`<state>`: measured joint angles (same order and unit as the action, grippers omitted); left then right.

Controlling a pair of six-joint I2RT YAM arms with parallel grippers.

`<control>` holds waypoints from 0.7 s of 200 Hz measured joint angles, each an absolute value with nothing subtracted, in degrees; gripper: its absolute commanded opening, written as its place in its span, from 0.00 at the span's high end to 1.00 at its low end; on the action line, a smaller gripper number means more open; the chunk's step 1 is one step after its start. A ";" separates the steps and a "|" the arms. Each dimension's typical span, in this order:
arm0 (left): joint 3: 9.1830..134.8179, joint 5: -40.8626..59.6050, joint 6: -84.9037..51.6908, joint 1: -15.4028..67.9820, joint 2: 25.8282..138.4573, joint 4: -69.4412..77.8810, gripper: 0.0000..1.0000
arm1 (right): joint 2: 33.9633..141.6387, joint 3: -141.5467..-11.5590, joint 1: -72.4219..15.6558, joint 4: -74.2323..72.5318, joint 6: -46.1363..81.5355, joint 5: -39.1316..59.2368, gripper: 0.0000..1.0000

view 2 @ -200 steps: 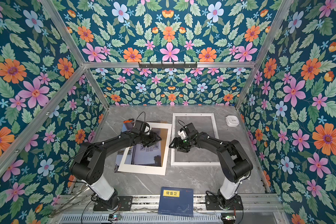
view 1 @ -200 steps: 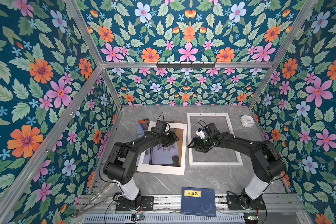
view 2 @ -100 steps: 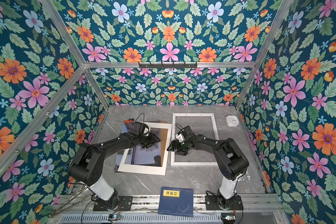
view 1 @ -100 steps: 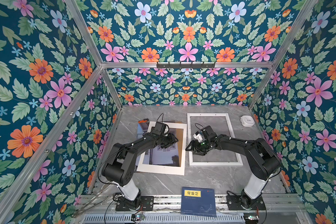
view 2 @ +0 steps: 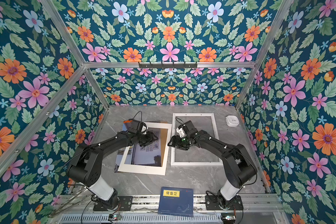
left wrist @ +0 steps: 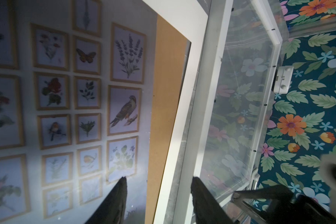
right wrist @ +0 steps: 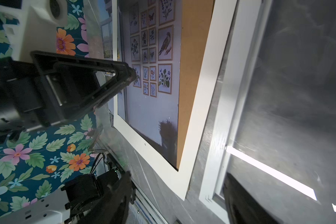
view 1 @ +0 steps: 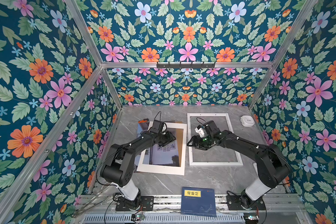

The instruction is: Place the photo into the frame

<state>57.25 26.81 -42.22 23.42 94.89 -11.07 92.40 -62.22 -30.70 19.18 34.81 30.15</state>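
Note:
The photo (view 1: 163, 154) lies flat on the table under a white card mat (view 1: 159, 169) and shows through the mat's window, with a strip of brown backing board (view 1: 179, 143) beside it. The white frame (view 1: 215, 163) lies to the right, with only the grey table showing inside its rails. My left gripper (view 1: 171, 138) hovers open over the photo's far part; in the left wrist view it (left wrist: 158, 180) spans photo, board and mat edge. My right gripper (view 1: 190, 143) stands open over the frame's left rail (right wrist: 231, 97), and in the right wrist view nothing sits in it (right wrist: 177, 178).
A dark blue book (view 1: 199, 201) with a yellow label lies at the table's front edge. A small white device (view 1: 247, 121) sits at the back right, an orange-handled tool (view 1: 143, 121) at the back left. Flowered walls close in three sides.
My right gripper has risen a little over the frame's left rail, close to the mat. The left arm has hardly moved.

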 measured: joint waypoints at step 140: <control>59.20 27.44 -41.63 23.51 97.47 -11.11 0.44 | 69.25 -45.30 -2.87 42.87 30.87 24.29 0.19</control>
<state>59.20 27.44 -41.63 23.51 97.47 -11.11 69.25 -45.30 -2.87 42.87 30.87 24.29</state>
